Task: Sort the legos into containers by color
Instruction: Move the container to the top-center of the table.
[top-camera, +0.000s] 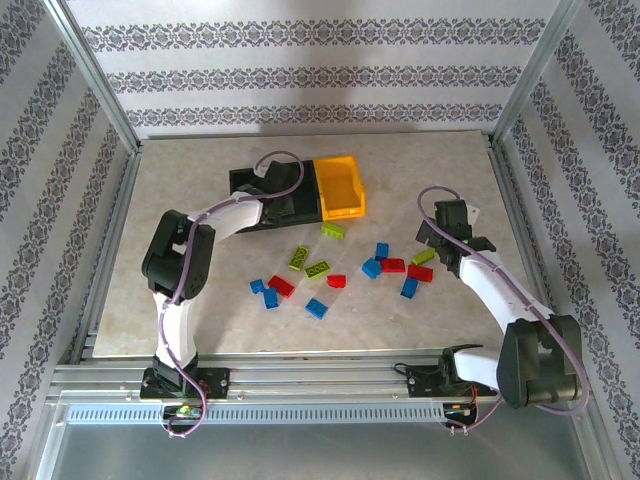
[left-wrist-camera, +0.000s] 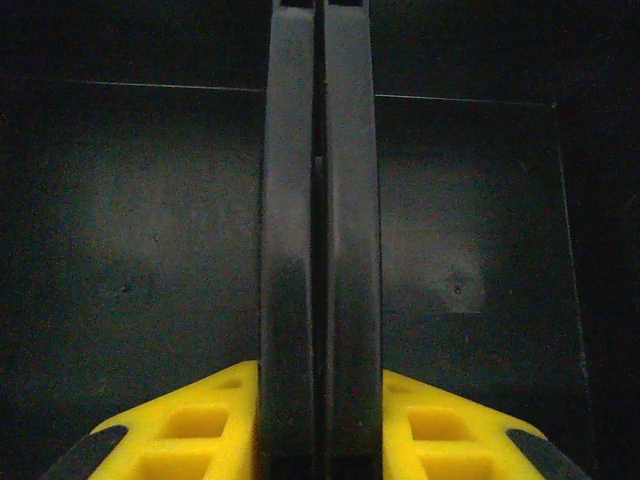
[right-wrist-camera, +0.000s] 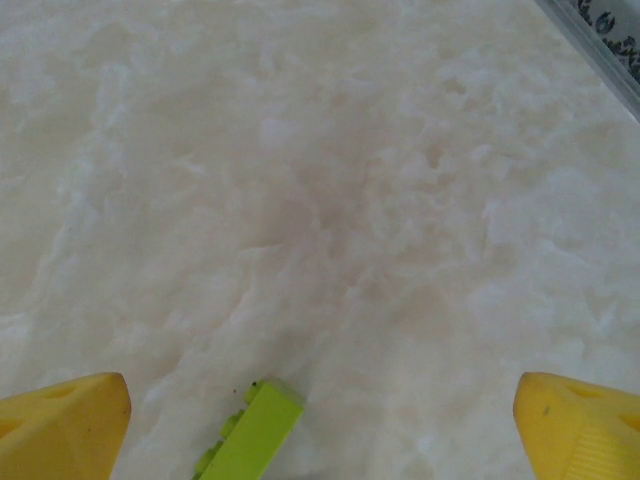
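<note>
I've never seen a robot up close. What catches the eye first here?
Blue, red and lime green bricks lie scattered across the middle of the table, with a yellow bin behind them, joined to black bins on its left. The left pincer is closed above a black bin's floor, while the right pincer stands open over a lime green brick.
</note>
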